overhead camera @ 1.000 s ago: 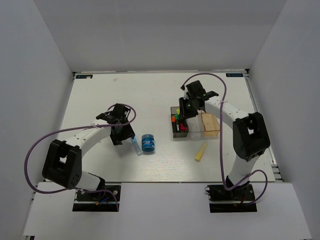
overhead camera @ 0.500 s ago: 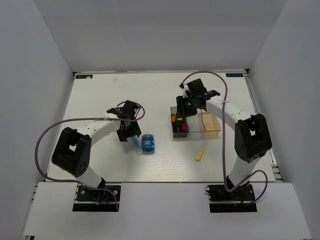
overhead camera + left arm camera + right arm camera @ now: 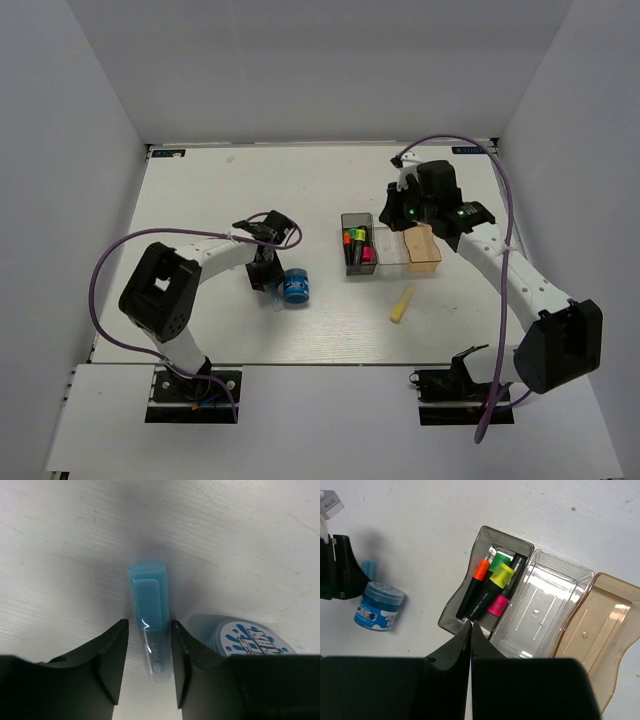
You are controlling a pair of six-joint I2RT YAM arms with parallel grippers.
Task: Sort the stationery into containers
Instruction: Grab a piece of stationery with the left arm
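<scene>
Between the left gripper's (image 3: 149,680) two fingers lies the light blue stick (image 3: 149,615), flat on the table (image 3: 60,540). Its long axis runs straight out from the wrist, square to the line along which the jaws close. The jaws stand narrow, one finger on each side of the stick with only a sliver of shadow between pad and plastic. We judge that they are not yet pinching it. The blue jar (image 3: 247,640) sits just right of the stick, close behind the right-hand finger, so we would keep the lift straight up to avoid nudging it.

Far to the right, the right gripper (image 3: 470,629) is fully closed and holds nothing. It hangs high by the far edge of the dark grey bin (image 3: 454,611), where the highlighters (image 3: 492,587) lie. Beside that bin, the clear bin (image 3: 547,607) and the tan bin (image 3: 600,630) hold nothing. The pale yellow stick (image 3: 402,303) lies on the table near those bins, closer to the right arm.
</scene>
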